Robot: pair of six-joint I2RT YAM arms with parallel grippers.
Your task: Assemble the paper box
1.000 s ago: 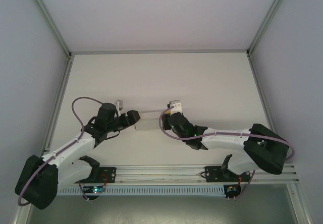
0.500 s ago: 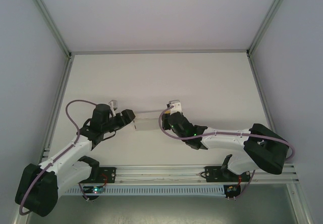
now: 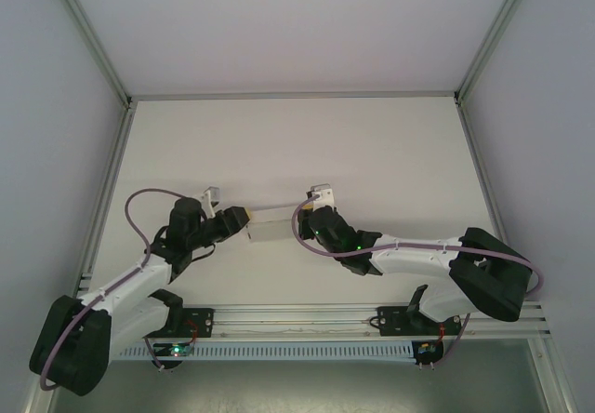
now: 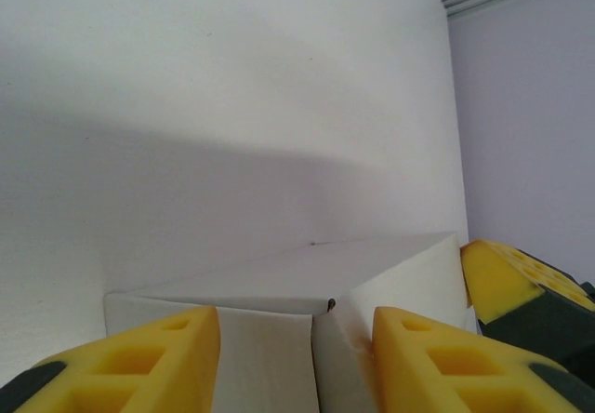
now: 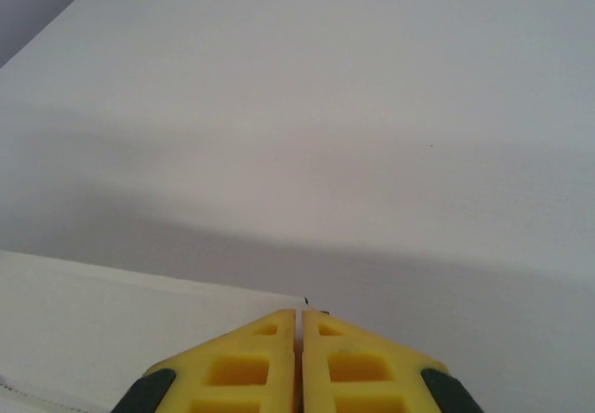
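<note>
The paper box (image 3: 272,224) is a small white rectangular box lying on the table between the two arms. My left gripper (image 3: 241,221) is at its left end, open. In the left wrist view the yellow fingertips (image 4: 139,362) stand wide apart just short of the box's end face (image 4: 270,348), where a seam between flaps shows. My right gripper (image 3: 307,219) is at the box's right end. Its jaws (image 5: 299,313) are pressed together at the box's top edge (image 5: 112,315), seemingly pinching thin card. One of its fingers (image 4: 502,278) shows in the left wrist view beside the box's far corner.
The white table (image 3: 297,143) is bare beyond the box, with metal frame rails (image 3: 121,162) along its left, back and right edges. Purple cables loop over both arms near the box.
My left arm has barely moved, and its fingers stand slightly off the box's left end. The right arm and the box have barely moved.
</note>
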